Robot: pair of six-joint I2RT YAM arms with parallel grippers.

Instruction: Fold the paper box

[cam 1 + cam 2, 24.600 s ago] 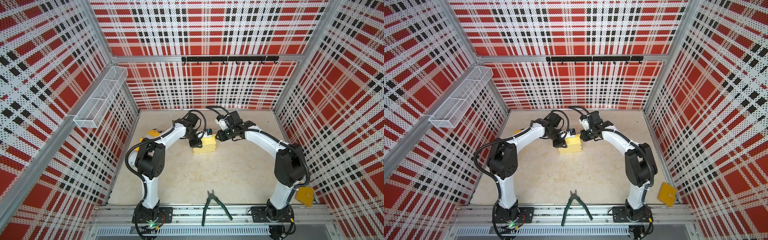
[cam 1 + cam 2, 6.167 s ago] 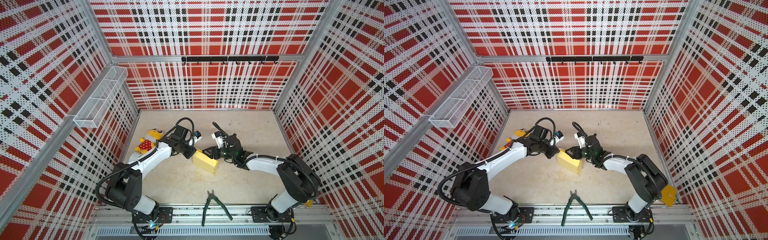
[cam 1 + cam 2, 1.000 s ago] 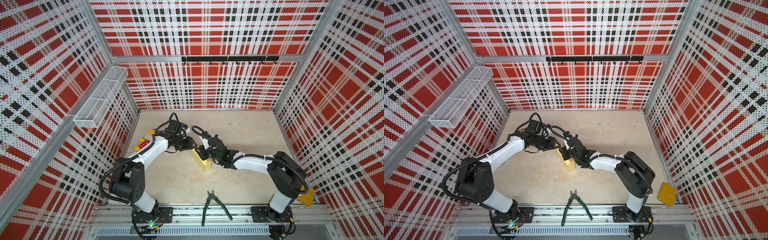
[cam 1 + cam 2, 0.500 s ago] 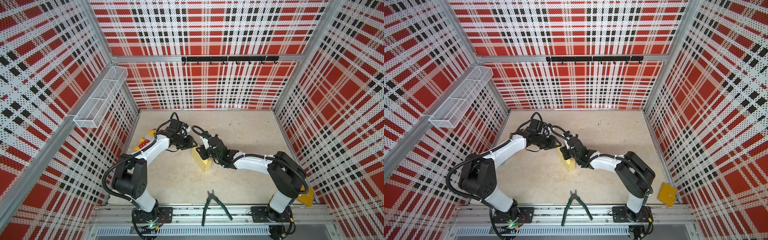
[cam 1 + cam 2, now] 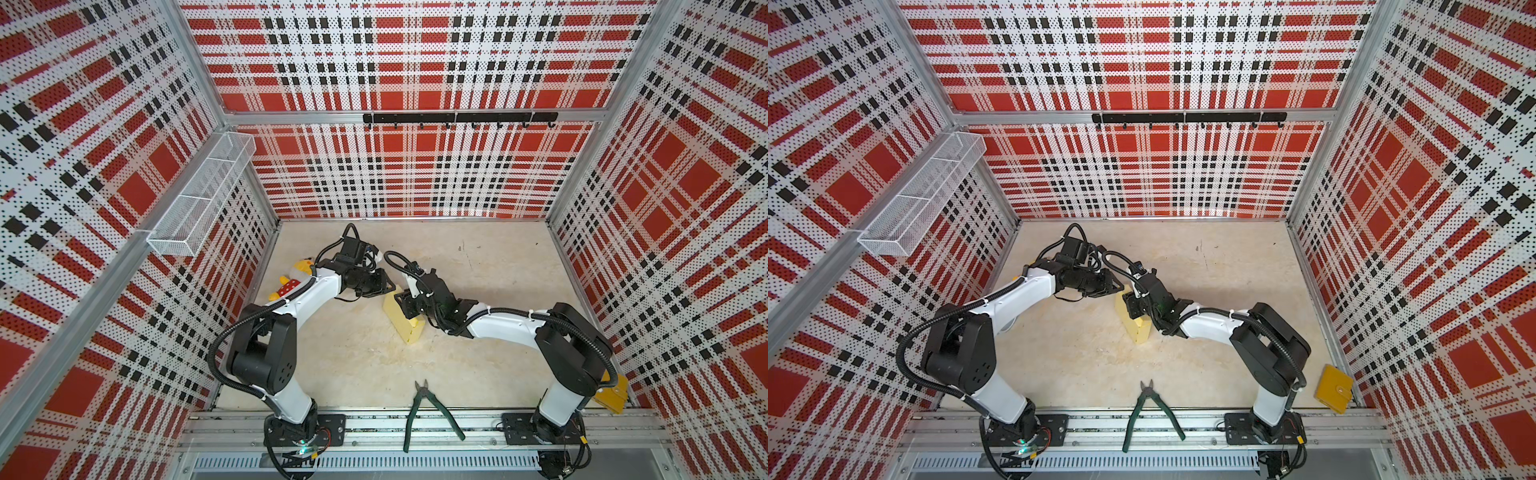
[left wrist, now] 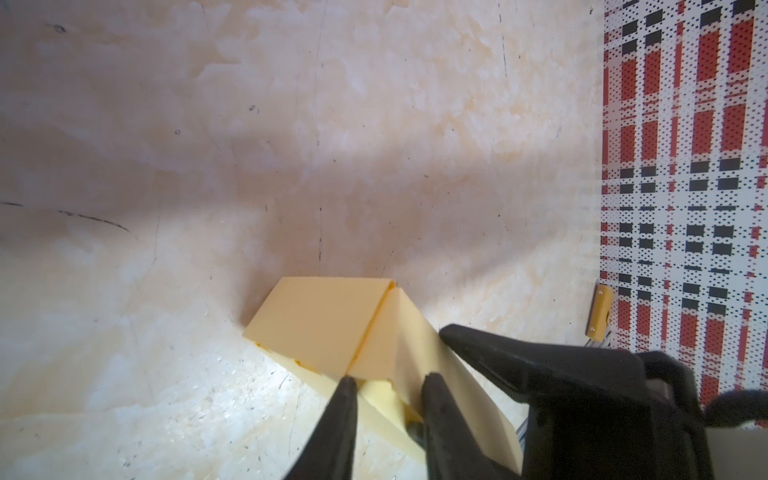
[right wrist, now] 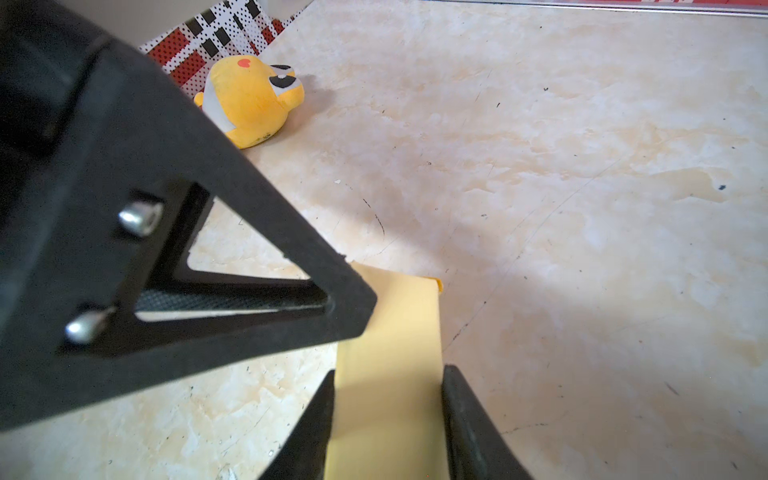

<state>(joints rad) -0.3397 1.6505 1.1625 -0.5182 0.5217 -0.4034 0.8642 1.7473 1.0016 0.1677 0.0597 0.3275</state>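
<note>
The paper box (image 5: 400, 318) (image 5: 1133, 321) is a pale yellow, narrow folded shape lying on the floor between both arms. My right gripper (image 5: 406, 305) (image 5: 1135, 308) clamps it across its width; in the right wrist view the box (image 7: 390, 332) fills the gap between both fingers (image 7: 328, 411), with the gripper (image 7: 388, 395) part open around it. My left gripper (image 5: 388, 286) (image 5: 1118, 287) meets the box's far end. In the left wrist view the gripper (image 6: 388, 380) stands narrow, both tips against the cardboard, with an end flap of the box (image 6: 316, 320) between them.
A yellow plush toy (image 5: 295, 276) (image 7: 249, 99) lies by the left wall. Green pliers (image 5: 428, 409) (image 5: 1148, 411) rest at the front rail. A mustard wallet (image 5: 1333, 388) (image 6: 600, 316) sits front right. A wire basket (image 5: 203, 195) hangs on the left wall.
My left gripper's jaws have narrowed onto the far end of the box. The right gripper keeps its hold and the box has barely shifted.
</note>
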